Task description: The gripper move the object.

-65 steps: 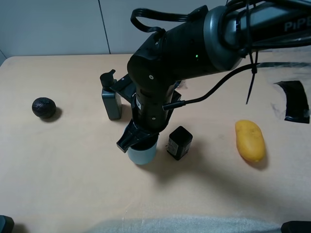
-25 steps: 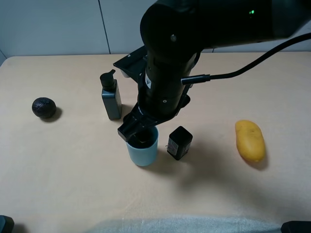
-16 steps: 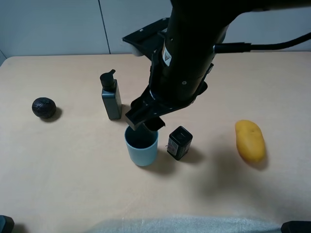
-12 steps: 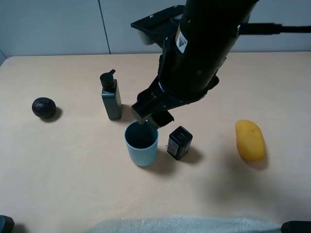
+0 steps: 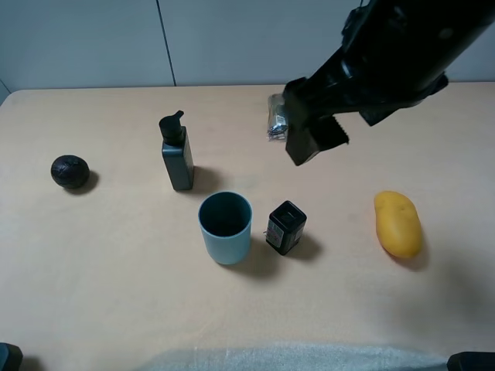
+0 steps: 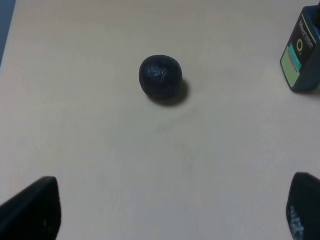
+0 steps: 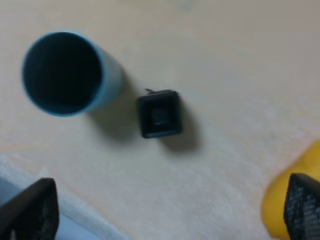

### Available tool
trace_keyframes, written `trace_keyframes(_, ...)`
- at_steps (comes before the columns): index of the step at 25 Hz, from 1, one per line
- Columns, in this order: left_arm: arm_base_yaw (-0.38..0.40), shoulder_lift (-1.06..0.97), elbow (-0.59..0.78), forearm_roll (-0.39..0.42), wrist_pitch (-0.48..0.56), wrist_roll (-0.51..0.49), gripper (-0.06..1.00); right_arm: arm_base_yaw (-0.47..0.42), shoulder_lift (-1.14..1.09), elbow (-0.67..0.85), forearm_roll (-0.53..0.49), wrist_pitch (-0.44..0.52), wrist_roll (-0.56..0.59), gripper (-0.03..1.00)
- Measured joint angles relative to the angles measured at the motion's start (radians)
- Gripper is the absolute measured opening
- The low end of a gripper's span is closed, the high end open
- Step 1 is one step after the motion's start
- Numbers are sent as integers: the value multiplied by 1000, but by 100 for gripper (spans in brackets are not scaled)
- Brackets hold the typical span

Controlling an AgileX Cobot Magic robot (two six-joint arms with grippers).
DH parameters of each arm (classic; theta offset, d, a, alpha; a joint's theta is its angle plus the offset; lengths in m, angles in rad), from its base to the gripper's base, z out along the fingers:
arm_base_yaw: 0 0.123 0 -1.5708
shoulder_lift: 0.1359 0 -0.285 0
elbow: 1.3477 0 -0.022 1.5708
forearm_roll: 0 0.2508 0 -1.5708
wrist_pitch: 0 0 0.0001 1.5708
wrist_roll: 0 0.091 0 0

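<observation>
Soft, even overhead light falls on the worktop. Shadows are short and faint. The right wrist view is blurred throughout.

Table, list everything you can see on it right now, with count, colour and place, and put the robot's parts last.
Cup: 1, light blue with darker teal inside, upright, centre front of the table.
Pump bottle: 1, dark green, upright, behind and left of the cup.
Box: 1, black, just right of the cup, apart from it.
Dark ball: 1, blackish, far left.
Yellow fruit: 1, yellow, right side.
Packet: 1, silvery and crinkled, at the back, partly hidden by the arm.
Table: 1, beige.
Right gripper: 1, black, raised above the table behind the box, holding nothing.
Left gripper: 1, black, fingertips wide apart, well short of the dark ball, on its front side.
</observation>
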Motion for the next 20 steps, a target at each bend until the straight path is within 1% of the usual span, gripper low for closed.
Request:
trace_keyframes(4,0,0,0,0,0,0,91,-76,-53,0,-8,42,-7,69)
trace_keyframes(10,0,0,0,0,0,0,91,-172,-145,0,-15,43,-13,69)
trace_keyframes(13,0,0,0,0,0,0,91,-200,-195,0,-34,44,-15,69)
trace_keyframes(20,0,0,0,0,0,0,91,-209,-290,7,-54,46,-40,69)
